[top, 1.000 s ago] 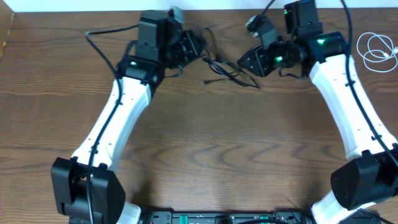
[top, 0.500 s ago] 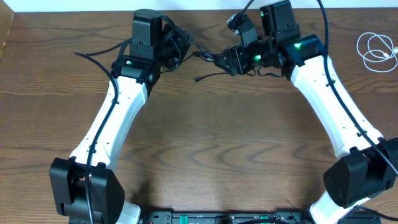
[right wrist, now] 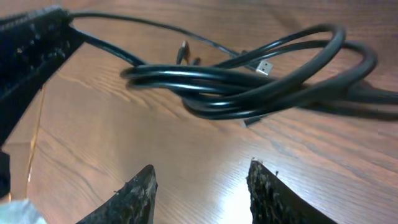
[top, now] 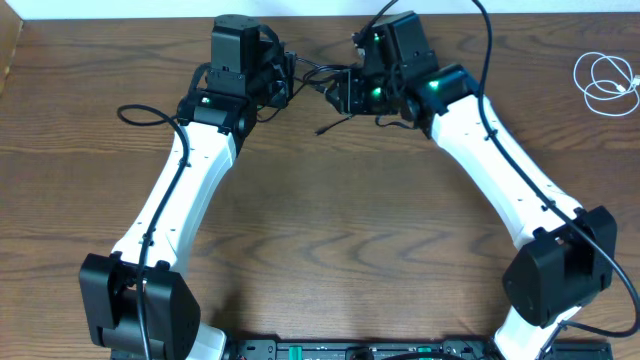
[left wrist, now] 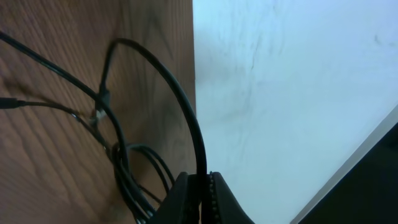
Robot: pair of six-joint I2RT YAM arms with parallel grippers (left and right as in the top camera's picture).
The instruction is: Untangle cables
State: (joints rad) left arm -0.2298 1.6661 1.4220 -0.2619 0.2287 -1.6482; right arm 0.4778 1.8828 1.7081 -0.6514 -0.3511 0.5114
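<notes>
Dark brown wood-grain table fills the overhead view; a plain white wall meets its far edge, seen close from the left wrist.

Readable text, labels, brands, numbers, signs: none, in any of the three views.

- Black cable and its plug, seen close from the right wrist: nothing legible on either.
- Base strip at the near table edge, seen from overhead: small green and dark specks, perhaps print, too blurred to read.
</notes>
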